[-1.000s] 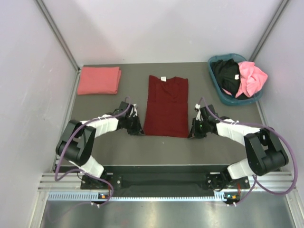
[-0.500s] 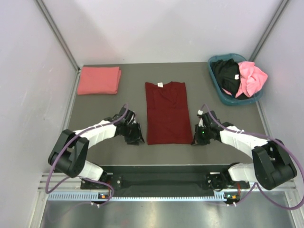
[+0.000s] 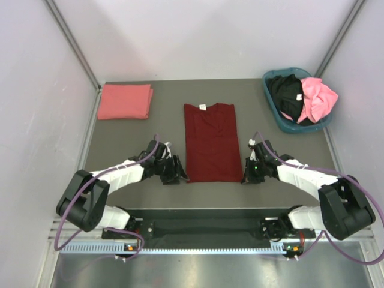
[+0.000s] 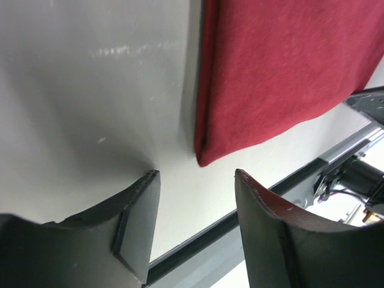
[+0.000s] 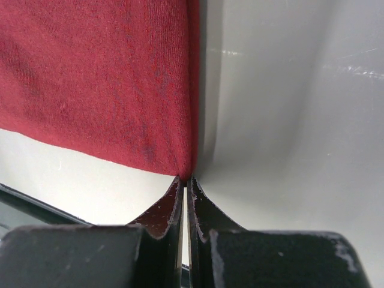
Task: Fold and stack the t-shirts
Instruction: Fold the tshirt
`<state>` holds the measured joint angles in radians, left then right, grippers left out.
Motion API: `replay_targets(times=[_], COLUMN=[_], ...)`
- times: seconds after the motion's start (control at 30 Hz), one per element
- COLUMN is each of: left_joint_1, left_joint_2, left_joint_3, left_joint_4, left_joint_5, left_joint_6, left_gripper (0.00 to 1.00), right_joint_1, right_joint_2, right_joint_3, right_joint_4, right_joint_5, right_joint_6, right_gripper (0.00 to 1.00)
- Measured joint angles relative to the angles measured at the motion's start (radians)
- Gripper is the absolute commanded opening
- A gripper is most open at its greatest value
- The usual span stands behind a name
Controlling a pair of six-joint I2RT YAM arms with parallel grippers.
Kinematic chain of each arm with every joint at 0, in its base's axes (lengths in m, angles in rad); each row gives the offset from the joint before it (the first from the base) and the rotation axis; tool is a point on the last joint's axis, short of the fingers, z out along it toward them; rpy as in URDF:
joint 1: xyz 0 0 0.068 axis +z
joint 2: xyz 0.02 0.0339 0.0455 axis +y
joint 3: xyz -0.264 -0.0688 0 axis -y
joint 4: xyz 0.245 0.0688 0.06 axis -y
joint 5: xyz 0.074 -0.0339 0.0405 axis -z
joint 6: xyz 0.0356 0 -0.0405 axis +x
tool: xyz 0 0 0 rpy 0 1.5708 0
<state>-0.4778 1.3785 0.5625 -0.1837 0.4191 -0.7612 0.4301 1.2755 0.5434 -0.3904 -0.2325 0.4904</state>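
Observation:
The dark maroon t-shirt [image 3: 209, 143] lies flat mid-table as a long narrow rectangle, collar at the far end. My left gripper [image 3: 177, 173] stands open just off its near-left corner, touching nothing; in the left wrist view that cloth corner [image 4: 207, 153] lies beyond the open gripper [image 4: 197, 175]. My right gripper [image 3: 248, 171] is shut on the near-right corner, the maroon cloth [image 5: 102, 78] meeting the closed tips [image 5: 186, 180]. A folded salmon-pink t-shirt [image 3: 124, 101] lies at the far left. The black t-shirt [image 3: 285, 93] and the bright pink t-shirt [image 3: 317, 99] are bunched in the basket.
The teal-blue basket [image 3: 289, 127] stands at the far right corner. The grey table [image 3: 138, 135] ends in a dark rail just on the near side of both grippers. Pale walls close in on the left, right and back.
The maroon t-shirt slid toward the near edge with both grippers. My left gripper then opened and let go of the near-left corner. The right gripper stays shut on its corner.

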Motion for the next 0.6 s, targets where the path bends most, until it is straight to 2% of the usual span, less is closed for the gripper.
replay_targets(times=[0.33,0.4,0.47,0.6], left_joint_1=[0.000,0.000,0.000,-0.001], left_joint_2=[0.041,0.045,0.046,0.071], left_joint_3=[-0.002,-0.007,-0.014,-0.017], left_joint_4=[0.079,0.092,0.102,0.120], left_joint_5=[0.014,0.015,0.014,0.026], left_joint_6=[-0.058,-0.066,-0.075,-0.085], left_gripper=[0.55,0.52,0.43,0.37], right_joint_1=[0.001,0.002,0.003,0.005], right_joint_2=[0.000,-0.003,-0.007,-0.014], right_joint_3=[0.000,-0.001,-0.004,-0.007], right_joint_4=[0.000,0.000,0.001,0.000], right_joint_5=[0.003,0.006,0.011,0.019], right_joint_6=[0.001,0.001,0.002,0.004], right_gripper=[0.00,0.00,0.00,0.00])
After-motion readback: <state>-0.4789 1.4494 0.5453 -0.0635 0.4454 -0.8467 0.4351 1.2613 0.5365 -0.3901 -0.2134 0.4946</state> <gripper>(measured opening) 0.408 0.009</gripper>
